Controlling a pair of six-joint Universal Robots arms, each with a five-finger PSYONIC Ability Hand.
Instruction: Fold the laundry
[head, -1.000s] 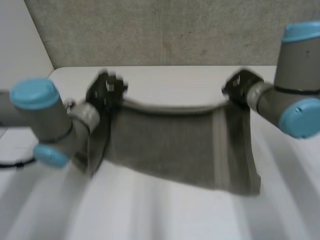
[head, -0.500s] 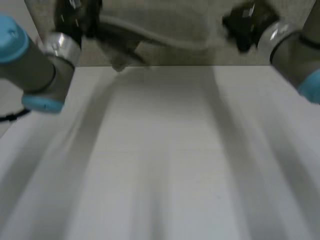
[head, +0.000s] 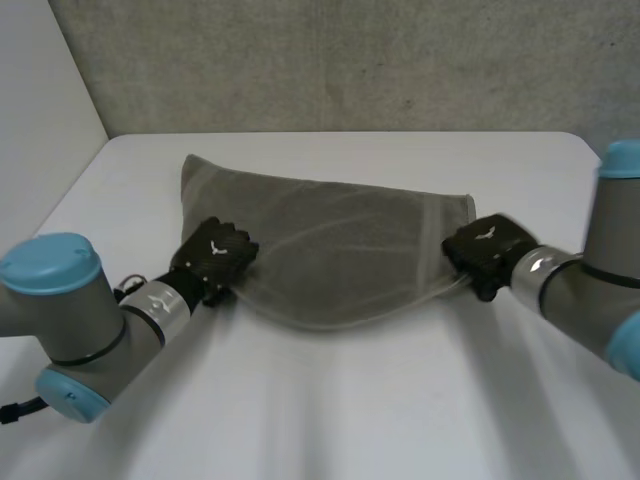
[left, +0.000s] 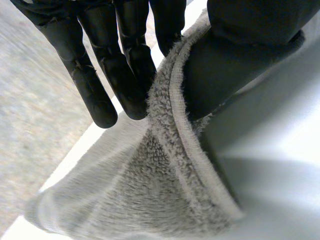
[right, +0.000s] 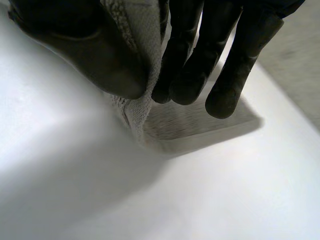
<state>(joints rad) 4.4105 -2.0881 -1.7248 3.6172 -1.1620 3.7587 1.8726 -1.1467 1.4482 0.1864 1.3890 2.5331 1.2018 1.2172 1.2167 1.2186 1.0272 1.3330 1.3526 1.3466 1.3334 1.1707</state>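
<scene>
A grey towel (head: 330, 250) lies partly on the white table (head: 330, 400), its far edge running from the back left to a corner at the right. My left hand (head: 212, 258) is shut on the towel's near left edge; in the left wrist view its thumb (left: 235, 55) and fingers (left: 125, 70) pinch the hemmed edge of the towel (left: 165, 180). My right hand (head: 484, 250) is shut on the near right edge. The right wrist view has its thumb (right: 85, 50) and fingers (right: 200, 60) clamped on the towel (right: 145, 100).
A grey wall (head: 330, 60) stands behind the table's far edge. Bare table surface lies in front of the towel, between both arms.
Both hands swung the towel up and away over the table, then came down toward me. The towel now lies only partly on the table, still pinched at both near edges.
</scene>
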